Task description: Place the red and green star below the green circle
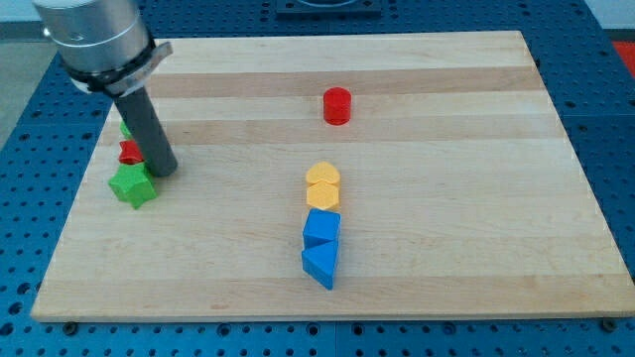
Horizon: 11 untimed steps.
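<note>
Camera view: red cylinder [337, 105], yellow [322, 185] and blue blocks [320, 247] sit well apart at centre; my tip [164, 169], gripperless and holding nothing, touches green star [133, 184], rod part-hiding red star [130, 152].

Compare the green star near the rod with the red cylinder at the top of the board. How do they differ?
The green star is green with a pointed outline; the red cylinder is red and round. The green star lies at the view's left, just left of and below my tip, with a red block close above it; the red cylinder stands alone near the view's top centre. Both rest on the wooden board.
</note>
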Each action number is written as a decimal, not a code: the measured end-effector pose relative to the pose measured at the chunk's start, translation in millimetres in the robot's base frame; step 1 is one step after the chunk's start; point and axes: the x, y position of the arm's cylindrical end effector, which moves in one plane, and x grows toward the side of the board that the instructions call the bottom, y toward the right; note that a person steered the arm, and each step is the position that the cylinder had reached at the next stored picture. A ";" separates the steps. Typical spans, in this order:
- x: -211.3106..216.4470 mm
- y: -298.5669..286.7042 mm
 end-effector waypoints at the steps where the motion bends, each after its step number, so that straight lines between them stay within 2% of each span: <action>1: 0.0 -12.7; 2: 0.4 -14.7; 3: 11.1 19.2; 4: 41.3 28.7; 5: 70.9 -2.8; 6: 70.2 -37.5; 8: 62.6 -45.8; 11: 66.7 -3.5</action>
